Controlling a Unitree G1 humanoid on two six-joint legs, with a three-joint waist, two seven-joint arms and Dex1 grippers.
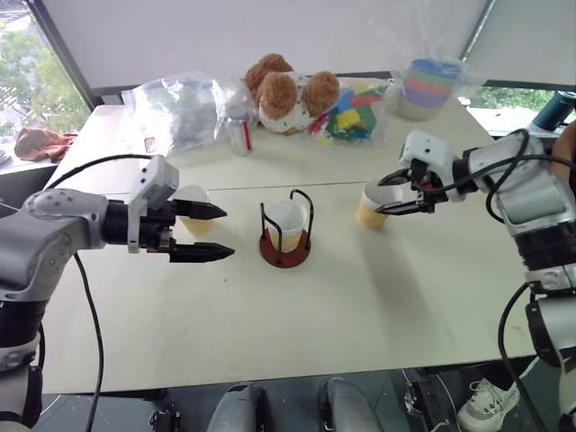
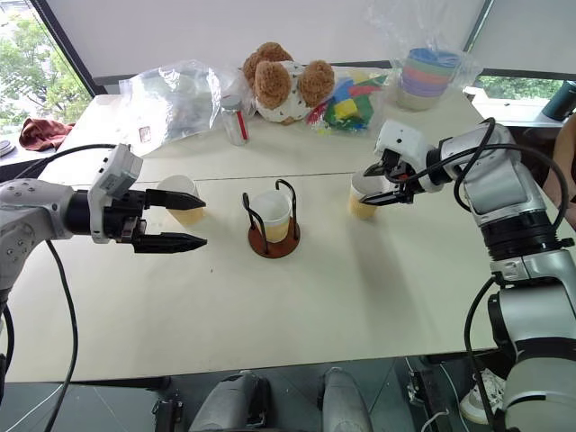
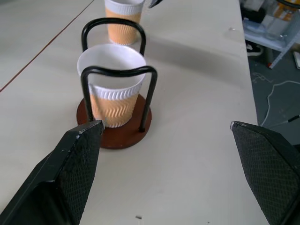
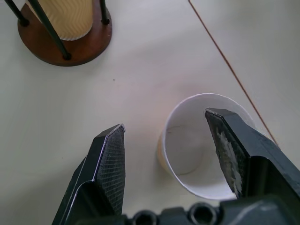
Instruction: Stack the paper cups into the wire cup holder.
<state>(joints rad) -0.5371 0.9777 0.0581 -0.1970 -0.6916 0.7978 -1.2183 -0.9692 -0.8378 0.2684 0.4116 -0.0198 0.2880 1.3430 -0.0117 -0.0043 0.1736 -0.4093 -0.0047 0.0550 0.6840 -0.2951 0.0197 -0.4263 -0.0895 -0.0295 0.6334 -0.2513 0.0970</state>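
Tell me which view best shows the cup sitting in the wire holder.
Left wrist view: the paper cup stands upright between the wire cup holder's black loops, on its brown disc, close up. Both eye views show it smaller, mid-table. The right wrist view catches just its lower wall and the base.

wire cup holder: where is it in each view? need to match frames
Left eye: wire cup holder at table centre, one cup inside.
Right eye: slightly left of centre.
Left wrist: centre-left, beyond the left tool's fingers.
Right wrist: at a corner of the picture, partly cut off.
Shared landmark: the paper cup in the holder.
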